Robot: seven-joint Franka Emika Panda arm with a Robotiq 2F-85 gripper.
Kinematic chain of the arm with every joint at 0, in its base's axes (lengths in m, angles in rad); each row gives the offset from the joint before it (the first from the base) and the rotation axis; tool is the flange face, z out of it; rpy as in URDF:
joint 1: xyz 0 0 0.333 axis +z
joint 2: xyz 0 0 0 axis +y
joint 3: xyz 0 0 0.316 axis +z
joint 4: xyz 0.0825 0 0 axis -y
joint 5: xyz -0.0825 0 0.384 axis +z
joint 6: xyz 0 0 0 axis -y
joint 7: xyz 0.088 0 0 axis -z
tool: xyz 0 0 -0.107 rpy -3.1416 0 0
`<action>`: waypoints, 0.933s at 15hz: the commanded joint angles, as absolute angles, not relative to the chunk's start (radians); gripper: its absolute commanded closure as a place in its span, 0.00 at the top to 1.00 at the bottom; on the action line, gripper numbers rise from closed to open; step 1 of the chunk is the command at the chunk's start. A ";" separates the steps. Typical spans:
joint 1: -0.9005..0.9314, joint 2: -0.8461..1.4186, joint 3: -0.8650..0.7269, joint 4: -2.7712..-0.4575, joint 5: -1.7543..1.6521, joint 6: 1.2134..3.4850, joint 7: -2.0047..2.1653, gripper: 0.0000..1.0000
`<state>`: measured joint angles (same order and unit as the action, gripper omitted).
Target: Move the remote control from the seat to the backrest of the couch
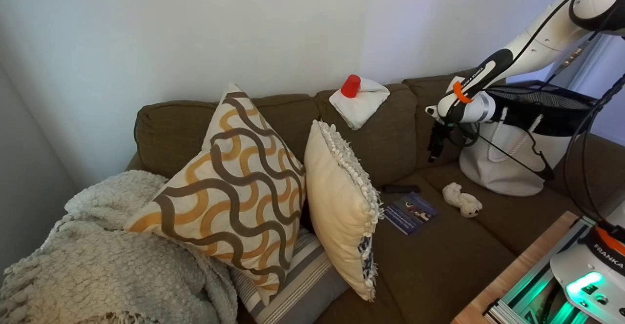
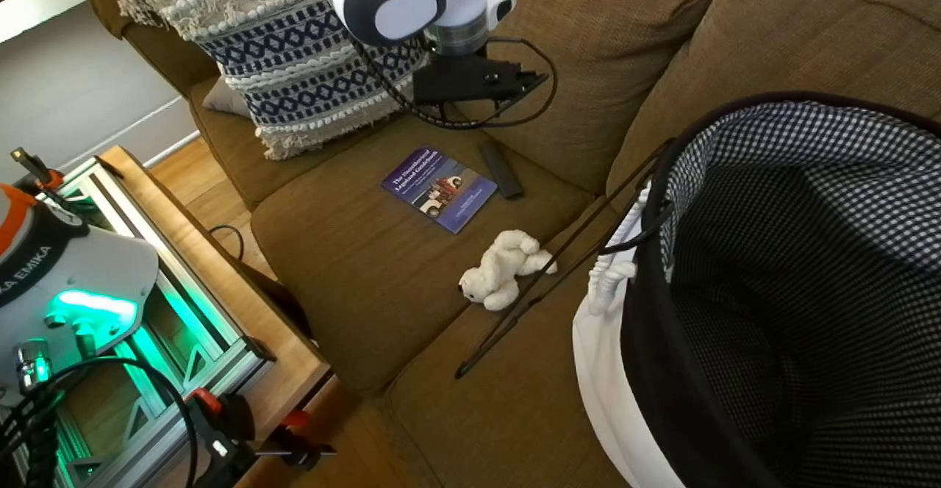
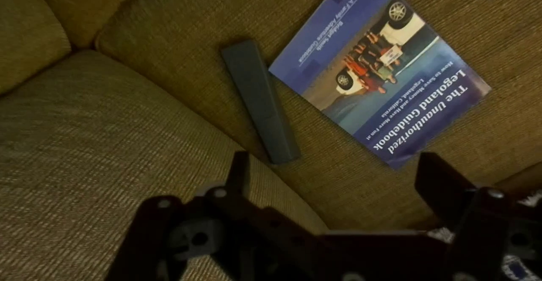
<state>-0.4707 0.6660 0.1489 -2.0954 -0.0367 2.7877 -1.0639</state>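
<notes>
The dark remote control lies flat on the brown seat, close to the foot of the backrest. It shows whole beside the book in an exterior view and in the wrist view. In the wrist view the seat and a backrest cushion of the couch meet just beside it. My gripper is open with nothing between its fingers. It hangs above the seat, apart from the remote, as seen in both exterior views.
A purple book lies beside the remote. A white plush toy and a large white-and-black bag are on the seat. Patterned pillows stand at the opposite side. A white cloth with a red cup lies over the backrest.
</notes>
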 commanded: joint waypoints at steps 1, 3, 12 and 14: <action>-0.625 0.819 0.273 -1.986 0.033 2.770 -1.289 1.00; -0.624 0.897 0.252 -1.916 0.012 2.724 -1.336 1.00; -0.549 1.027 0.165 -1.812 0.018 2.666 -1.312 1.00; -0.543 1.059 0.169 -1.789 0.018 2.745 -1.318 1.00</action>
<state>-0.5499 1.0266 0.1685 -1.8112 0.0053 2.6791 -1.3028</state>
